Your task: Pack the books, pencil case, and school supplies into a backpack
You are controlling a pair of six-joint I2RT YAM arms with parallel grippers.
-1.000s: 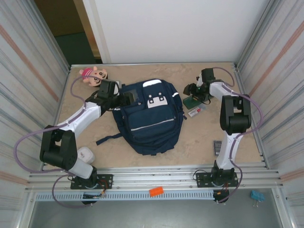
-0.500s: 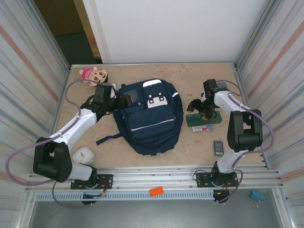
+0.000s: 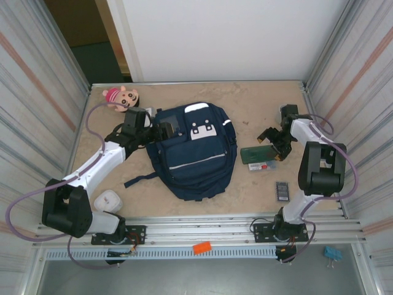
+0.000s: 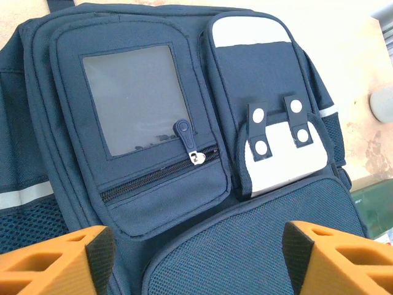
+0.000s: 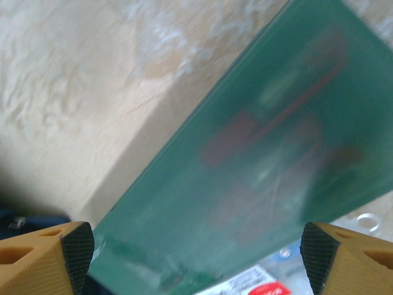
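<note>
Just over the long dark green pencil case [image 3: 256, 154], the right tool [image 3: 274, 142] gapes empty, poised to grasp; the left tool [image 3: 161, 129], likewise open, faces the navy backpack [image 3: 196, 163], likely needing unzipping.

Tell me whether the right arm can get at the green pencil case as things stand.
Probably yes. The right claw hangs open close above the pencil case, which lies flat on the table with nothing between them. The white-and-red stick lies beside its near edge, not on top.
</note>
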